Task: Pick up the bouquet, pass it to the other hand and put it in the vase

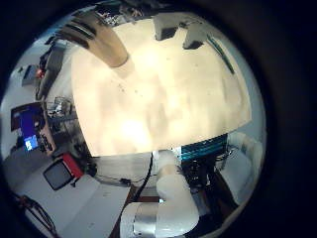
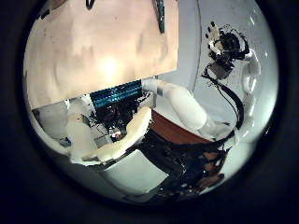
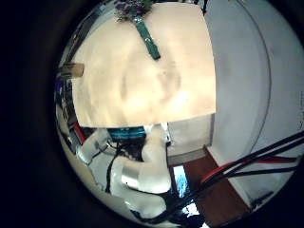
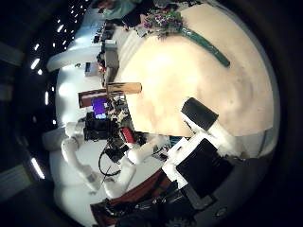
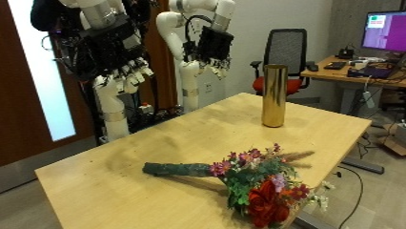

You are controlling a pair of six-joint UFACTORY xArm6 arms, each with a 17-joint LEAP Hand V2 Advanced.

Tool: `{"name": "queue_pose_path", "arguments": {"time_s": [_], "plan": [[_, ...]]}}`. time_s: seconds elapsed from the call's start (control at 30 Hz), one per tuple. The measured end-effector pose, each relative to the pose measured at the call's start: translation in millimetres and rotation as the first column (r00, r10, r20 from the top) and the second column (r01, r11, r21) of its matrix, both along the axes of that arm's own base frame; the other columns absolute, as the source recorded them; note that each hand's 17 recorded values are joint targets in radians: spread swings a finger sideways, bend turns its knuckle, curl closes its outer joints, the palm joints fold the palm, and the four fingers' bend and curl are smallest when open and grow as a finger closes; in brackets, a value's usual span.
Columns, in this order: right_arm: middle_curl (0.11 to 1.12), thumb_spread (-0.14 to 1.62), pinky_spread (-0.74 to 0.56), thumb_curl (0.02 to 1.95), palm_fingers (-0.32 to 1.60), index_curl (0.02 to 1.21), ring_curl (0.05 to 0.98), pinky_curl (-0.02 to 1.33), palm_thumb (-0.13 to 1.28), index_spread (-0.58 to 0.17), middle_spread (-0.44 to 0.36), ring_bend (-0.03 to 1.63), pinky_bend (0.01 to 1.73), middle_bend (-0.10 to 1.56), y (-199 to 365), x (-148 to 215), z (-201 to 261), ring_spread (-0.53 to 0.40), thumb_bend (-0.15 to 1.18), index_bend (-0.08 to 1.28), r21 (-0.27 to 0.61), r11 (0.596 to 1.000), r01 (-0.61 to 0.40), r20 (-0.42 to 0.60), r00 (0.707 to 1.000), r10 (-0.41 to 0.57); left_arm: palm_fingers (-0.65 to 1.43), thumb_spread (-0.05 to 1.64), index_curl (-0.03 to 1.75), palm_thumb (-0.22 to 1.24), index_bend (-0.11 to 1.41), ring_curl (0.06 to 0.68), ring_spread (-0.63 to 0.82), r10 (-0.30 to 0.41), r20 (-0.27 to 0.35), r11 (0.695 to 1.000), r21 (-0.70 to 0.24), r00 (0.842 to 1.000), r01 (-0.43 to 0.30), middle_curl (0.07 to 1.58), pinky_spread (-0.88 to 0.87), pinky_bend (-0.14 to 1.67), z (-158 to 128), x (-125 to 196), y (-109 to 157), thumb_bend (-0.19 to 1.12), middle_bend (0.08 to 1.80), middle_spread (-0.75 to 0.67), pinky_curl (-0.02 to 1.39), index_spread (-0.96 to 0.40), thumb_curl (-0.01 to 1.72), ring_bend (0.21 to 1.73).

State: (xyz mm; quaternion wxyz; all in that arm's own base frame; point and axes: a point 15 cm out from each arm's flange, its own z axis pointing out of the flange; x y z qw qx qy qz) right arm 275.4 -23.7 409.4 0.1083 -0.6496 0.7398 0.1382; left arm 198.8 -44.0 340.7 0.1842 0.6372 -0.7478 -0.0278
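A bouquet (image 5: 257, 181) of red, pink and purple flowers with a green wrapped stem (image 5: 178, 169) lies on the wooden table (image 5: 140, 196) near its front edge. A tall gold vase (image 5: 273, 95) stands upright at the table's far side. My right hand (image 5: 121, 72) and my left hand (image 5: 210, 46) hang high above the table's back edge, both open and holding nothing. The vase shows in the left little finger side palm view (image 1: 104, 45) and the right thumb side palm view (image 4: 124, 87). The bouquet's stem shows in the right little finger side palm view (image 3: 147, 38).
A black and red office chair (image 5: 290, 52) stands behind the vase. A desk with a monitor (image 5: 385, 31) is beyond it. A brown door (image 5: 12, 95) is behind my right arm.
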Motion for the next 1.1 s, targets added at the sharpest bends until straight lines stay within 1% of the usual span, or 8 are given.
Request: {"name": "queue_pose_path", "arguments": {"time_s": [0.1,0.3,0.43,0.5,0.57,0.97,1.03,1.1], "plan": [[0.34,1.10,0.32,0.40,0.33,0.29,0.219,0.29,0.73,-0.257,0.065,0.38,0.26,0.22,3,7,-4,0.166,-0.02,0.16,-0.003,1.000,-0.017,0.008,1.000,0.018,0.19,0.91,0.29,0.38,0.16,0.179,0.46,0.016,-0.008,1.000,0.004,1.000,-0.016,0.34,0.48,0.21,-1,-1,-1,-0.03,0.26,0.29,0.32,0.22,0.31,0.55],[0.34,1.10,0.31,0.40,0.37,0.28,0.223,0.29,0.73,-0.259,0.084,0.43,0.29,0.23,9,8,-42,0.134,-0.02,0.16,0.040,0.999,-0.028,-0.090,0.995,0.032,0.19,0.92,0.29,0.38,0.16,0.175,0.47,0.022,-0.008,1.000,0.010,1.000,-0.021,0.35,0.49,0.20,-2,3,-1,-0.03,0.28,0.29,0.31,0.21,0.31,0.54],[0.35,1.11,0.30,0.40,0.37,0.28,0.222,0.29,0.73,-0.254,0.062,0.44,0.31,0.24,5,19,-47,0.121,-0.02,0.16,0.028,1.000,-0.011,-0.063,0.998,0.013,0.20,0.92,0.29,0.38,0.16,0.176,0.47,0.001,-0.006,1.000,0.020,1.000,0.000,0.35,0.49,0.20,-3,3,-2,-0.03,0.29,0.29,0.31,0.21,0.31,0.54],[0.35,1.11,0.29,0.39,0.37,0.27,0.221,0.29,0.72,-0.247,0.126,0.45,0.32,0.28,2,24,-50,0.114,-0.02,0.14,0.021,1.000,-0.003,-0.046,0.999,0.004,0.19,0.92,0.29,0.38,0.16,0.176,0.47,-0.011,0.001,1.000,0.021,1.000,0.011,0.35,0.49,0.20,-3,3,-1,-0.03,0.29,0.29,0.31,0.21,0.31,0.54],[0.36,1.11,0.29,0.39,0.37,0.26,0.223,0.29,0.72,-0.242,0.126,0.46,0.32,0.30,-1,29,-56,0.112,-0.02,0.14,0.024,1.000,0.007,-0.056,0.998,-0.005,0.19,0.92,0.29,0.38,0.16,0.177,0.47,-0.015,0.007,1.000,0.018,1.000,0.015,0.34,0.49,0.20,-3,5,-3,-0.03,0.28,0.29,0.31,0.21,0.31,0.54],[0.36,1.10,0.27,0.38,0.30,0.26,0.224,0.30,0.65,-0.147,0.090,0.52,0.43,0.30,-42,94,-103,0.105,-0.03,0.16,0.029,0.980,0.196,-0.042,0.980,-0.195,0.19,0.92,0.29,0.38,0.16,0.173,0.44,-0.075,0.015,0.997,0.009,0.997,0.075,0.35,0.48,0.20,-4,9,-12,-0.03,0.29,0.25,0.31,0.21,0.31,0.53],[0.37,1.09,0.26,0.38,0.32,0.25,0.220,0.29,0.65,-0.121,0.131,0.53,0.41,0.36,-45,107,-114,0.105,-0.02,0.14,0.037,0.975,0.221,-0.034,0.975,-0.220,0.19,0.92,0.29,0.38,0.16,0.173,0.45,-0.068,0.015,0.998,0.005,0.998,0.068,0.35,0.48,0.21,-4,11,-11,-0.03,0.28,0.27,0.31,0.21,0.31,0.52],[0.36,1.09,0.26,0.38,0.25,0.25,0.232,0.30,0.64,-0.114,0.145,0.55,0.46,0.31,-48,124,-128,0.116,-0.03,0.14,0.048,0.968,0.246,-0.022,0.969,-0.246,0.21,0.92,0.29,0.38,0.15,0.176,0.46,-0.068,0.010,0.998,0.005,0.998,0.068,0.35,0.48,0.19,-5,11,-11,-0.03,0.30,0.26,0.31,0.21,0.31,0.54]]}}
